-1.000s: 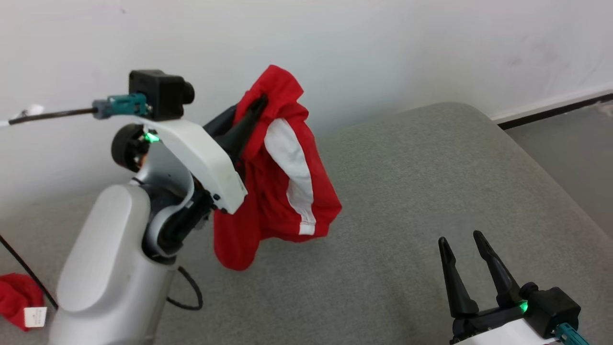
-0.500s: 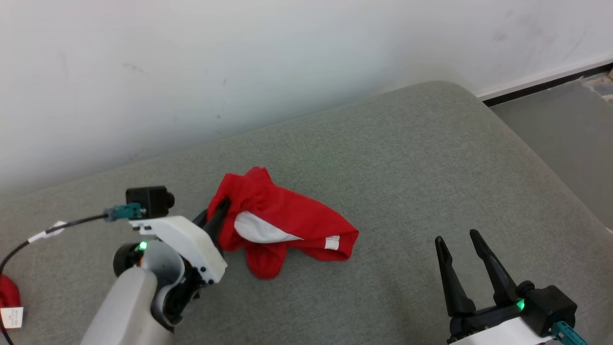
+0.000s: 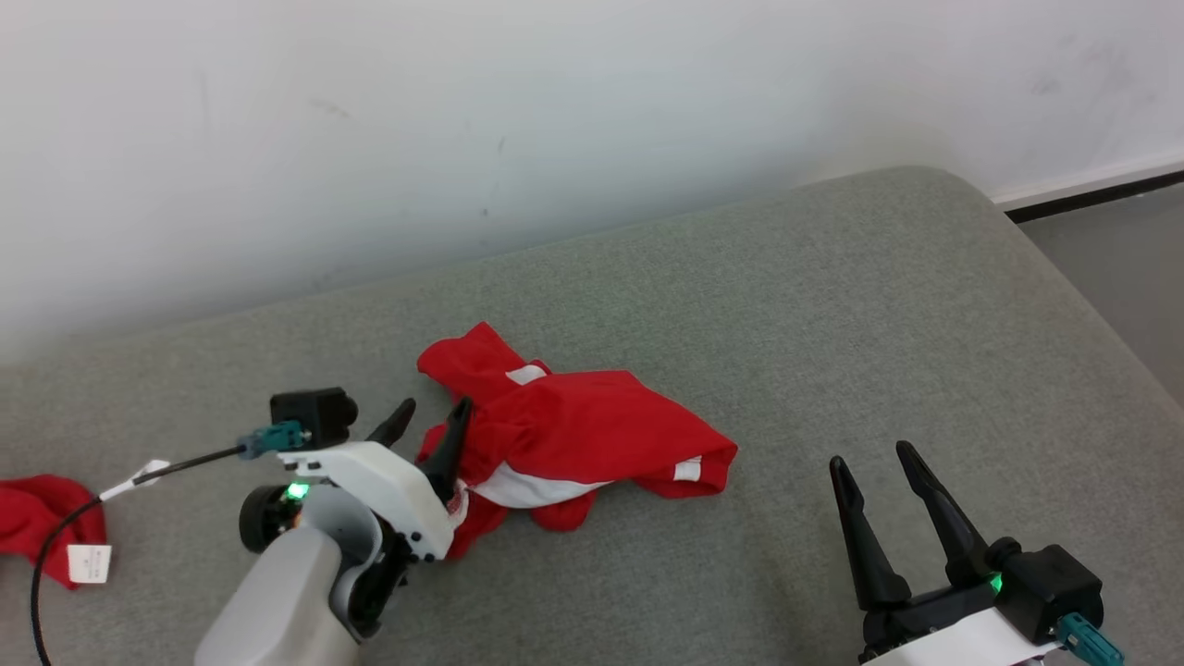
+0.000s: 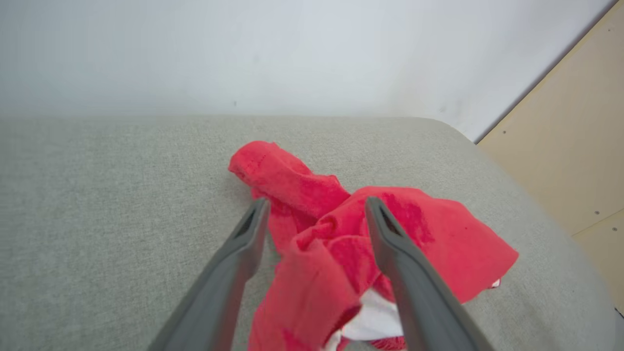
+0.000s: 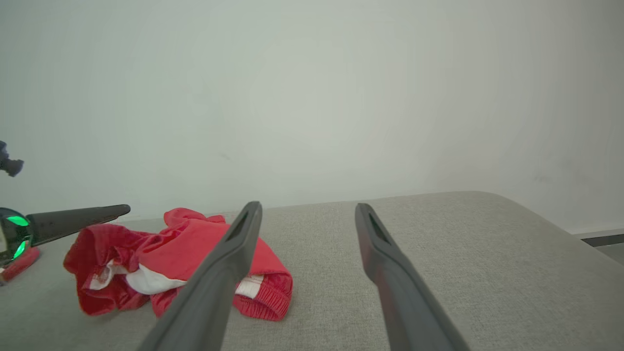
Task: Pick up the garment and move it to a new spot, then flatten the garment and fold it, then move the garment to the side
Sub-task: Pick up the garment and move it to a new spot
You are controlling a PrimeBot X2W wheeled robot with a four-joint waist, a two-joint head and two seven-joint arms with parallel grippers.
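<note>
Red garment (image 3: 592,425) with white side panels, small white patch near hem. Crumpled in loose, unfolded heap on grey cushion (image 3: 832,324), left of centre. One red corner pokes toward cushion's far edge; gathered elastic hem end points right.

The left gripper (image 3: 435,404) covers the near-left corner of the garment (image 3: 592,435), so the folds there cannot be told. A second red cloth (image 3: 37,518) runs off the head view's left edge (the print on its white tag (image 3: 90,562) is too small to read). The bottom edge cuts off the right gripper (image 3: 869,453) at its base.
</note>
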